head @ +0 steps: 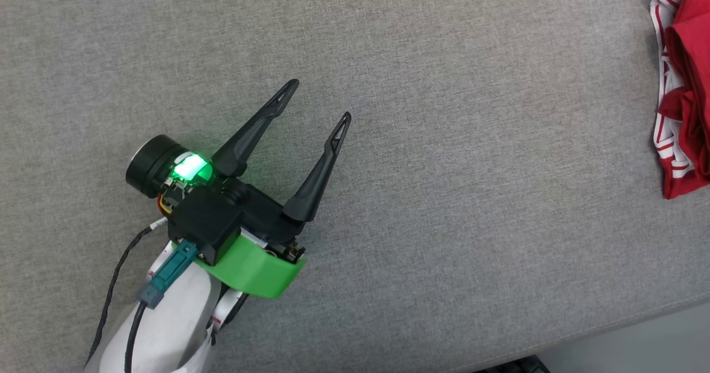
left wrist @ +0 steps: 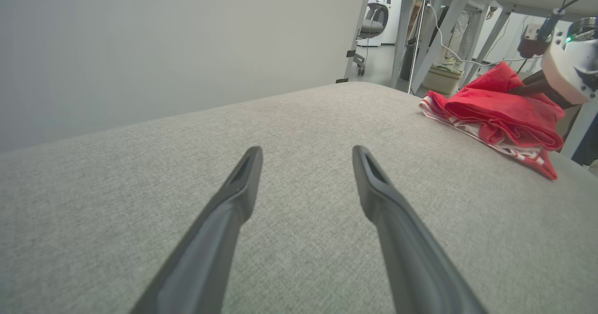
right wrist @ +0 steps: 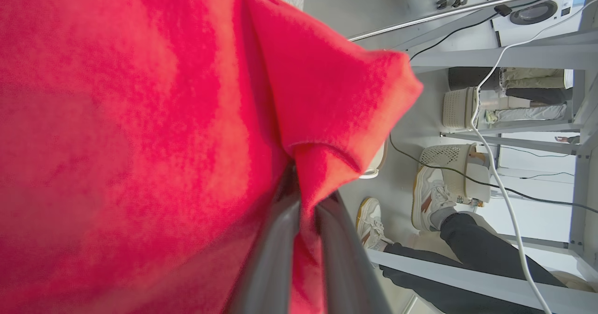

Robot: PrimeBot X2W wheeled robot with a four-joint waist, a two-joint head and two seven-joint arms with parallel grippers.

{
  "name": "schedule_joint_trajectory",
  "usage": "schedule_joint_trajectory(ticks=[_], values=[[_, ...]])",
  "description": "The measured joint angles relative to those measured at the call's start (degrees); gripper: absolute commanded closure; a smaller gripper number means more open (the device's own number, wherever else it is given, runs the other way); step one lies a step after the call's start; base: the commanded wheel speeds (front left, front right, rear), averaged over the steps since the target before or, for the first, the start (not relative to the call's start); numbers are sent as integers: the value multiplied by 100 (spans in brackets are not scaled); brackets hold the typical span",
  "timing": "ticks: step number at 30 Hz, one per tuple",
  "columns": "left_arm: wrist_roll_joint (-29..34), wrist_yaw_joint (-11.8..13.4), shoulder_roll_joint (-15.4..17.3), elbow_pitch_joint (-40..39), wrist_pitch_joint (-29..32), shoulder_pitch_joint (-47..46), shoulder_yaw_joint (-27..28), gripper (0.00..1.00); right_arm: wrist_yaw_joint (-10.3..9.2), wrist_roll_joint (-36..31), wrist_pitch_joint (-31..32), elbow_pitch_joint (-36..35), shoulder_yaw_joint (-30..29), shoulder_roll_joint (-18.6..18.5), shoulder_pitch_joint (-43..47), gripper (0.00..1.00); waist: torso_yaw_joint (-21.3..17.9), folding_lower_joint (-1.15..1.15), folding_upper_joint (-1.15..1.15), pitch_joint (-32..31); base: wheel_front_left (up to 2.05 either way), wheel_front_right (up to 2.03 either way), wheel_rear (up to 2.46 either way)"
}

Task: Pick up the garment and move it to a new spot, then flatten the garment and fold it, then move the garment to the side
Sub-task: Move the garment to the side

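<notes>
The garment (head: 685, 84), red with white-and-red striped trim, lies bunched at the far right edge of the grey table (head: 444, 206). In the left wrist view the garment (left wrist: 495, 108) is a folded heap at the table's right end, with the right gripper (left wrist: 532, 88) reaching into its top. In the right wrist view my right gripper (right wrist: 308, 197) is shut on a fold of the red garment (right wrist: 140, 117), and its fingertips are buried in the cloth. My left gripper (head: 319, 101) hovers open and empty over bare table far to the left of the garment, its fingers (left wrist: 243, 183) spread wide.
The table's front edge (head: 610, 328) runs across the lower right. Beyond the table's end are a person's feet in sneakers (right wrist: 430, 197), woven baskets (right wrist: 448, 164), metal frame legs (left wrist: 439, 29) and hanging cables (right wrist: 495, 174).
</notes>
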Motion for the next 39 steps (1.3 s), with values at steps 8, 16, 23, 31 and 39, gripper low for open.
schedule_joint_trajectory(ticks=[8, 16, 23, 31, 39], values=[[-12, 0, -118, 83, -1, -19, 56, 0, 0, -377, -135, -40, -459, 370, -18, 0, 57, 0, 0, -141, 0, 0, 0], [-191, 0, -423, 691, -1, 333, 511, 0, 0, -346, -269, -580, -452, 634, 175, 0, 202, -1, 0, -766, 0, 0, 0], [-189, 1, -693, 1057, 0, 905, 1163, 0, 0, 223, -837, -1413, -250, 1146, 466, 0, 398, -1, 0, -1528, 0, 0, 0], [-232, 1, -962, 1457, 0, 1376, 1645, 0, 0, 550, -1595, -1967, -412, 2001, 1115, 0, 713, -1, 0, -2363, 0, 0, 0], [-99, 1, -1229, 1500, -1, 1740, 2005, 0, -1, 716, -2440, -2136, -803, 2970, 2201, 0, 1114, -2, 0, -2947, 0, 0, 0]])
